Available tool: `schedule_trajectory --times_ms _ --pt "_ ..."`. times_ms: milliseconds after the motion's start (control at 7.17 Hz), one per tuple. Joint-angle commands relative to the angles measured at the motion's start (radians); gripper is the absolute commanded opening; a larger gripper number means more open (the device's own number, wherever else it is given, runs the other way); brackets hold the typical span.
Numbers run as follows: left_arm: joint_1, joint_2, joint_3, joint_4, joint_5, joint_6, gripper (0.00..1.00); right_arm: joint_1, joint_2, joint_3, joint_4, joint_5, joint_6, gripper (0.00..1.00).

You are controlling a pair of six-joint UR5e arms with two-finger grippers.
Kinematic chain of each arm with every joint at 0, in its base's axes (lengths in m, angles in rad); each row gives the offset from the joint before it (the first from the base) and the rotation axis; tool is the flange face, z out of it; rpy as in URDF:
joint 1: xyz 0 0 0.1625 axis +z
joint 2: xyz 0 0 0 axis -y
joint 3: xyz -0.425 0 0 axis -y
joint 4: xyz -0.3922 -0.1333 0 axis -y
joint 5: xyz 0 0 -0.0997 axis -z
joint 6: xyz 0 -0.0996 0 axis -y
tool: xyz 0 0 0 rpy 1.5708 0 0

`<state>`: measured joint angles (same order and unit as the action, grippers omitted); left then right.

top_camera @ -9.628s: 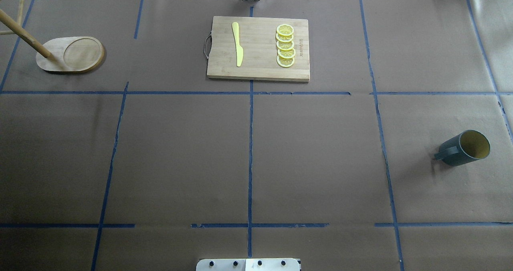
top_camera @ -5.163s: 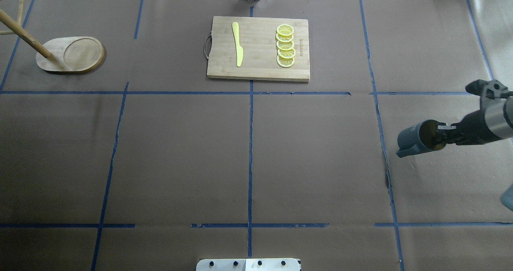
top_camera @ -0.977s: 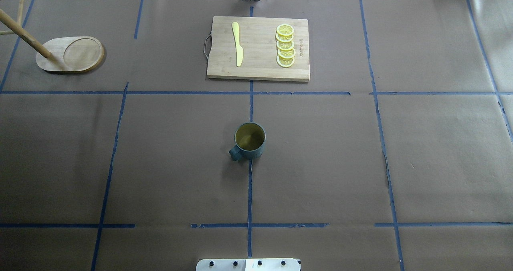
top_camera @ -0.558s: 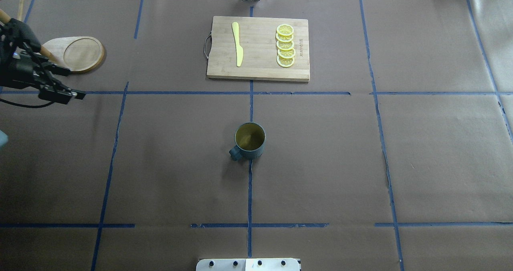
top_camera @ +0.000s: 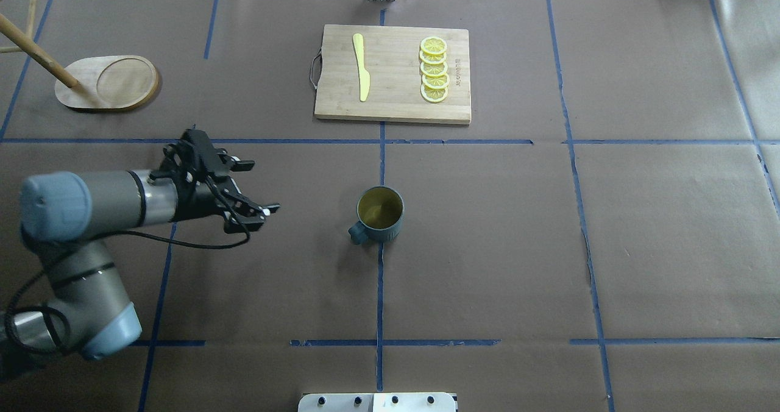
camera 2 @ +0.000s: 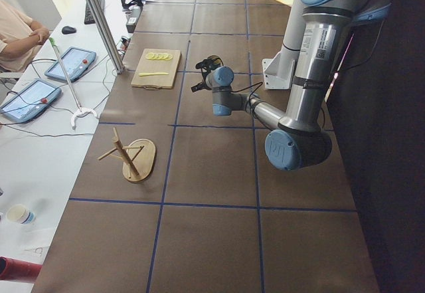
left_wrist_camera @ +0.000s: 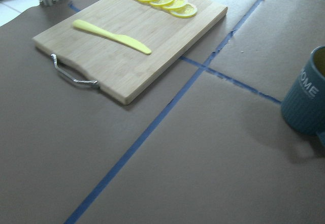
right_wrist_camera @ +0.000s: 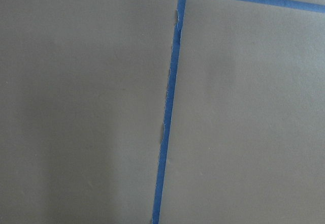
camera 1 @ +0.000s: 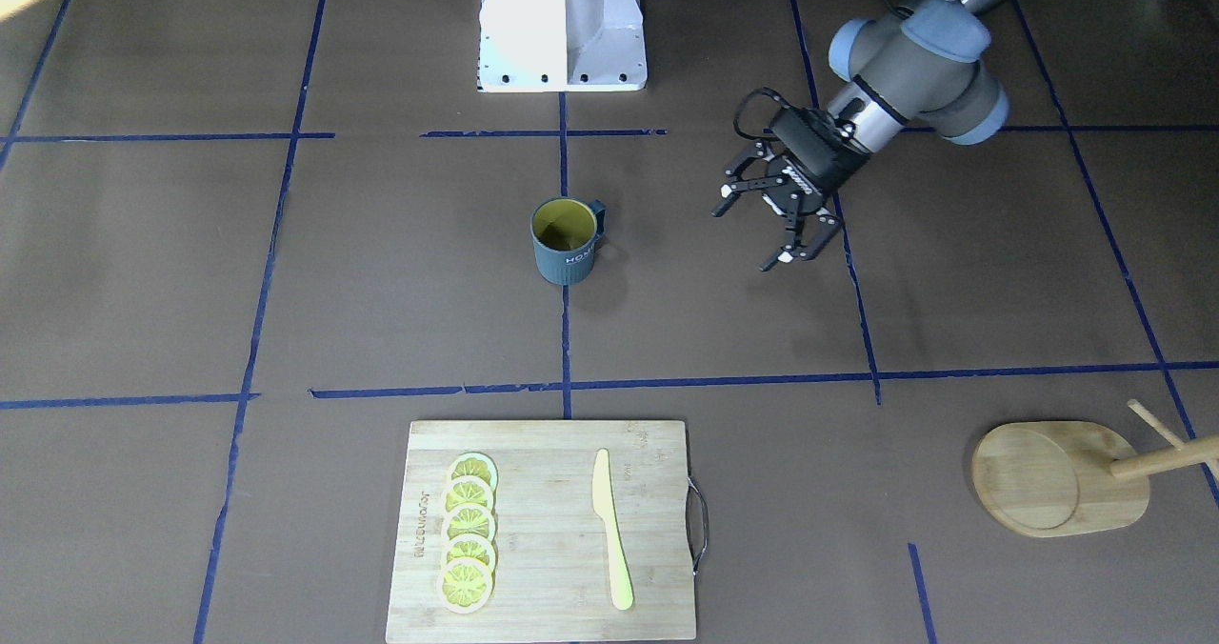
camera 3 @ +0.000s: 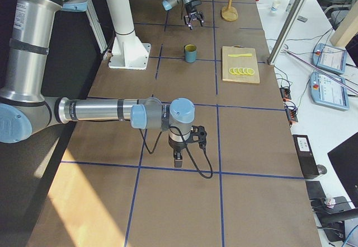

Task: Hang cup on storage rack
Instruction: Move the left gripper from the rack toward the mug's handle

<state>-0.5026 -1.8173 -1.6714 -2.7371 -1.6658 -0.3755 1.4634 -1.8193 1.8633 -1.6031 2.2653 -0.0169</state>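
Noted left gripper [top_camera: 262, 186] above table [top_camera: 487, 247], fingers spread wide apart, holding nothing. Found cup [top_camera: 379, 234] upright on table ahead of its fingertips, near but not touching; handle on robot's side, angled toward gripper. Located rack [top_camera: 109, 83] well apart, behind gripper toward table's far edge. Seen board [top_camera: 393, 104] with knife [top_camera: 361, 67] and lemon slices [top_camera: 434, 71] beyond cup. Right gripper [camera 3: 177, 158] open; well apart from cup

"HOME" on cup [camera 1: 566, 255] (white letters)
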Motion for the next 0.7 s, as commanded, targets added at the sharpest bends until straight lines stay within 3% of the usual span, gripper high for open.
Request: schedule_trajectory --times_ms 0,558 --pt "0.241 -0.059 0.013 -0.001 0.313 -0.003 1.00 0.000 0.000 0.002 0.000 0.000 0.000 1.00" --pt "0.266 -0.189 0.119 0.007 0.334 -0.002 1.00 0.000 0.000 0.002 0.000 0.000 0.000 1.00"
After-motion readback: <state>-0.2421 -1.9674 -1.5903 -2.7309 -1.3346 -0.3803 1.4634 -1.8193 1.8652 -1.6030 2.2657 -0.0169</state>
